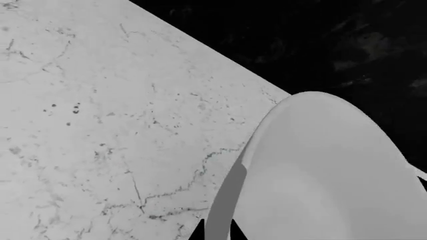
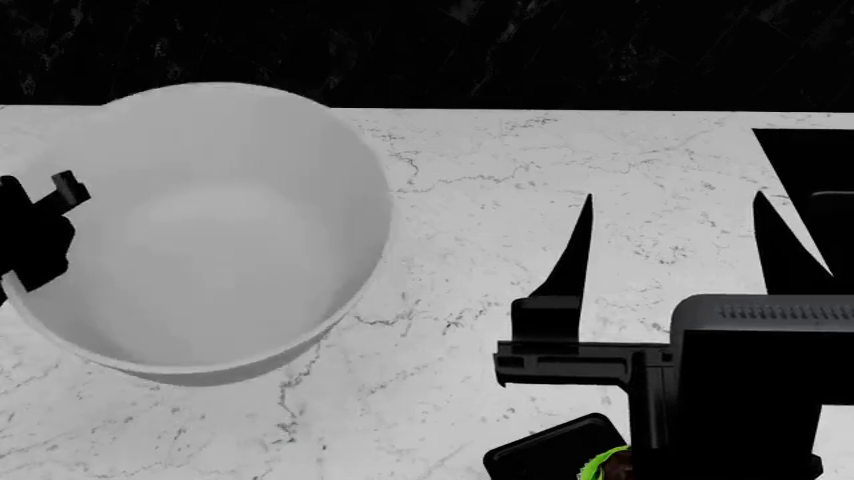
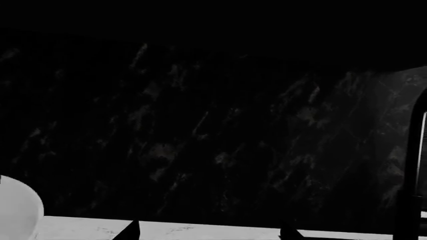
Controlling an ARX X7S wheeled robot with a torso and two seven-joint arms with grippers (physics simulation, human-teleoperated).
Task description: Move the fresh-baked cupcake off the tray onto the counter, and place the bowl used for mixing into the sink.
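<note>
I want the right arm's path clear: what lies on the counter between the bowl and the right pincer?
Nothing: in the head view only bare counter separates the bowl from the right pincer, which stands open.

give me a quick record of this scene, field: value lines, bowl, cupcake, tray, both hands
bowl: white, empty, tilted above the counter, left hand at its rim
left hand: shut on bowl rim
right hand: open, empty, fingers spread over counter
cupcake: green wrapper edge and some brown showing, mostly hidden under right arm
tray: black corner visible
sink: far right
</note>
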